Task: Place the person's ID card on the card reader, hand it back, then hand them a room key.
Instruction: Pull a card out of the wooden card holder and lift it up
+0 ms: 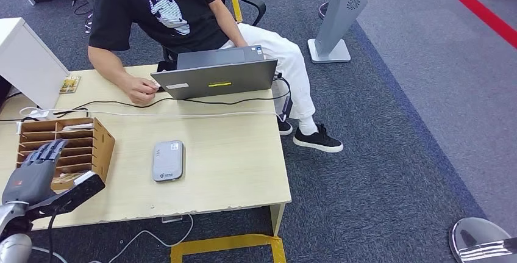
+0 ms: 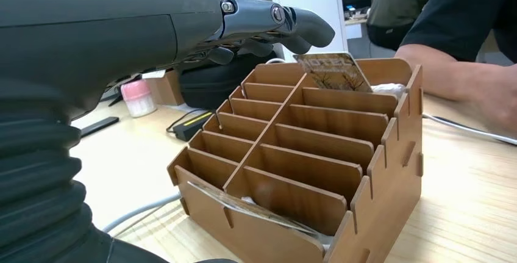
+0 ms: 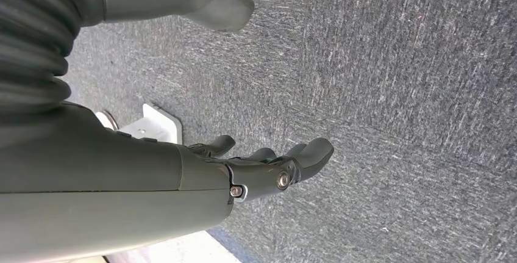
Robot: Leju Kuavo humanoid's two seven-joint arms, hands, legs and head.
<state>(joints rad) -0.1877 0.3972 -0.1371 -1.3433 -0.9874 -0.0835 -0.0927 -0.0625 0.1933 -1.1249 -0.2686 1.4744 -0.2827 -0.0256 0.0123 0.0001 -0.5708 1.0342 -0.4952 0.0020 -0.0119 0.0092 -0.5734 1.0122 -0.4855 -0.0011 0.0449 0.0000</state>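
Observation:
The grey card reader (image 1: 167, 160) lies flat on the wooden desk (image 1: 238, 165), in front of the person (image 1: 164, 7) seated behind a laptop. At the desk's left stands a wooden slotted card holder (image 1: 85, 144). My left hand (image 1: 38, 164) hovers over its near end with fingers stretched out and nothing in them. In the left wrist view the fingers (image 2: 274, 20) hang just above the card holder (image 2: 317, 153), where a patterned card (image 2: 332, 71) stands in a far slot and another card (image 2: 256, 208) lies in the nearest slot. My right hand (image 3: 262, 168) hangs over the carpet, fingers apart, holding nothing.
The grey laptop (image 1: 216, 77) sits at the desk's far edge with the person's hand (image 1: 143, 90) beside it. Black and white cables (image 1: 183, 107) cross the desk. A small patterned card (image 1: 70, 83) lies far left beside a white box (image 1: 27, 61). A grey stand (image 1: 338, 16) is on the carpet.

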